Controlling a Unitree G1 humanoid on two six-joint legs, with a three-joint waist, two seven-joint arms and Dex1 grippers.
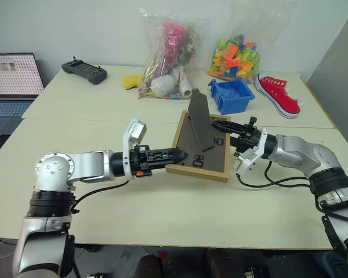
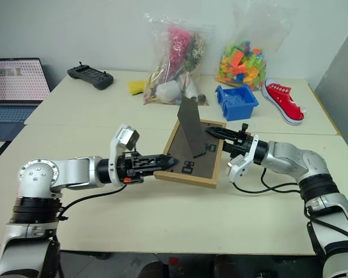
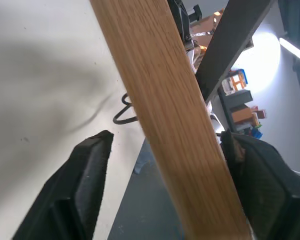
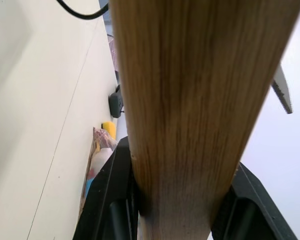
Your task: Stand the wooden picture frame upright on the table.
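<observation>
The wooden picture frame (image 1: 198, 172) hangs nearly flat well above the table (image 1: 162, 226), dark back panel up. Its fold-out stand (image 1: 198, 110) sticks up from the back. My right gripper (image 1: 220, 125) reaches in from the right and is shut on the frame's right rail; in the right wrist view its fingers (image 4: 110, 200) press tight against the wood (image 4: 190, 100). My left gripper (image 1: 180, 155) is at the frame's left rail and stands open. In the left wrist view the wood (image 3: 175, 125) passes between the spread fingers (image 3: 85, 185), with a gap on one side.
Along the far side of the table are a laptop (image 1: 11, 81), a black controller (image 1: 84, 71), a yellow item (image 1: 131, 81), a bag of flowers and toys (image 1: 168, 58), a bag of coloured blocks (image 1: 238, 55), a blue bin (image 1: 231, 95) and a red shoe (image 1: 278, 94).
</observation>
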